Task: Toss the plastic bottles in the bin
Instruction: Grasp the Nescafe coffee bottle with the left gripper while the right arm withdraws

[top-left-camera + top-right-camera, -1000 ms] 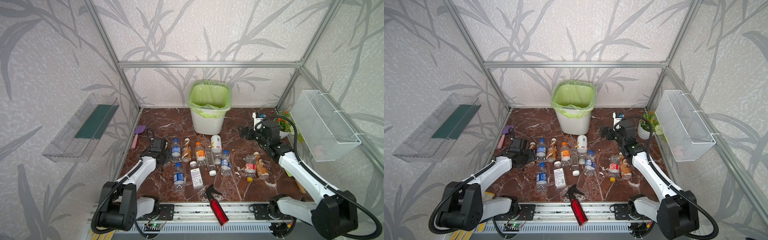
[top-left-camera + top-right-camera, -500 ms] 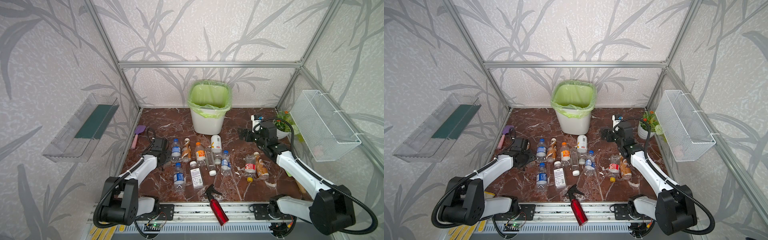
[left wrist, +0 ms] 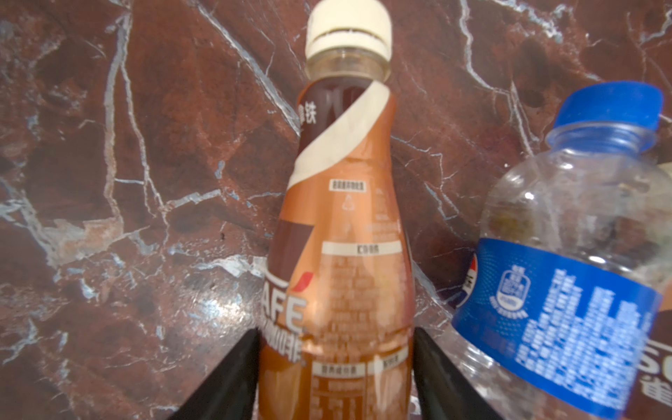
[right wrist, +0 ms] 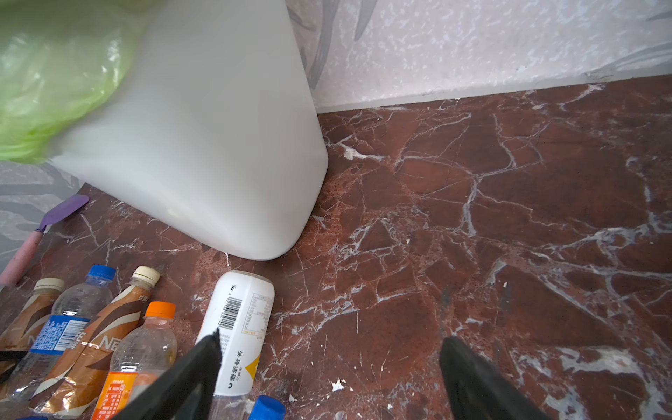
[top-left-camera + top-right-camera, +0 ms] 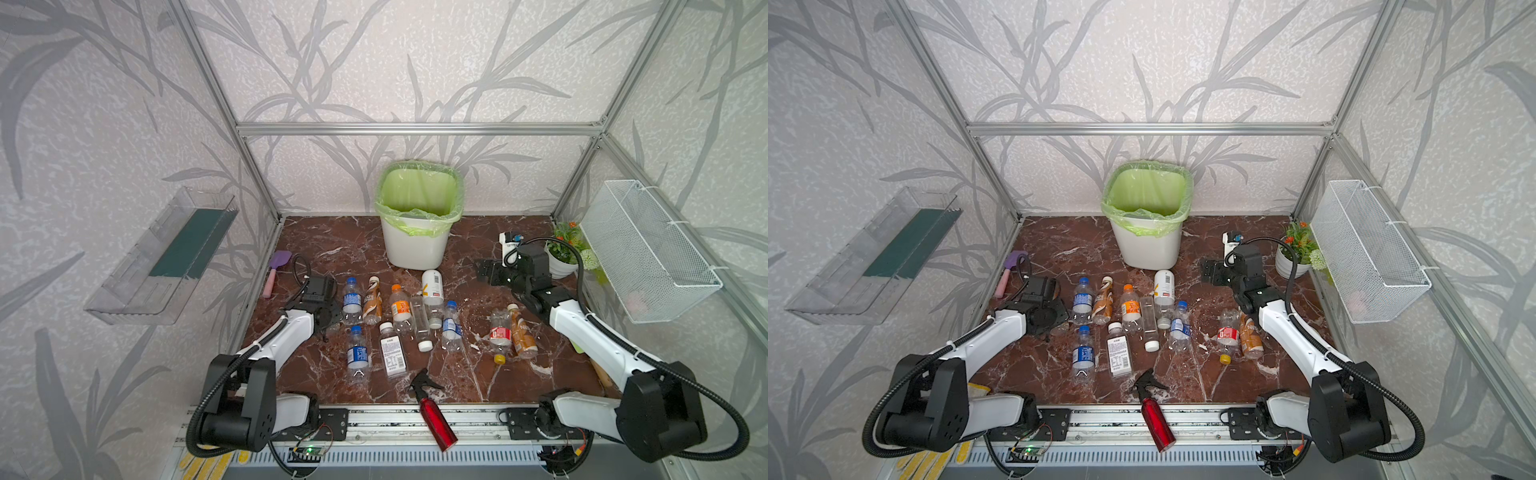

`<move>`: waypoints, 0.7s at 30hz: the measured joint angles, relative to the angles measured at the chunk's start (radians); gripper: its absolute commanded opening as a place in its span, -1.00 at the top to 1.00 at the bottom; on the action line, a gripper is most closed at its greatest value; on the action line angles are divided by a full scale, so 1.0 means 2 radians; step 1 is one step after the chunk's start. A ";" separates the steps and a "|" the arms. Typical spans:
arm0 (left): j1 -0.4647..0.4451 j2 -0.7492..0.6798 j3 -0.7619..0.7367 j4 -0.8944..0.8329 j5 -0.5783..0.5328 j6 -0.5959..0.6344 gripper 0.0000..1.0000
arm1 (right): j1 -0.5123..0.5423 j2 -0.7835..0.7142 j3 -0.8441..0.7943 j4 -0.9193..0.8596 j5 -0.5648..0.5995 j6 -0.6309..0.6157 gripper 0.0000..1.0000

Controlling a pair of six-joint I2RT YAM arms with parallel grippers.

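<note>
Left hand (image 3: 336,332) clamps brown coffee bottle (image 3: 342,225), cream cap, lying flat; right hand (image 4: 331,336) spread wide.

The brown marbled tabletop (image 5: 332,249) bore the bin (image 5: 415,249) upright at the back middle. About a dozen bottles (image 5: 400,309) lay on their sides before it. A spatula (image 5: 276,270) lay near the left wall, a plant pot (image 5: 561,270) stood at the right, and a spray bottle (image 5: 432,411) lay over the front edge.

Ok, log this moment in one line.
left pincer: closed on coffee bottle lying on table | right pincer: open, empty, near bin | bin: no bottles seen inside | other bottles: lying on table
</note>
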 measured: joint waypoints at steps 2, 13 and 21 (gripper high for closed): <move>0.000 0.005 0.000 -0.001 -0.003 0.000 -0.43 | 0.000 0.000 0.000 0.000 0.000 0.001 -0.89; 0.000 0.030 0.011 -0.008 -0.018 -0.001 -0.29 | 0.000 0.008 -0.001 0.006 0.000 0.003 -0.89; 0.000 0.030 0.012 -0.008 -0.027 -0.001 -0.03 | 0.000 0.009 -0.001 0.006 -0.002 0.005 -0.88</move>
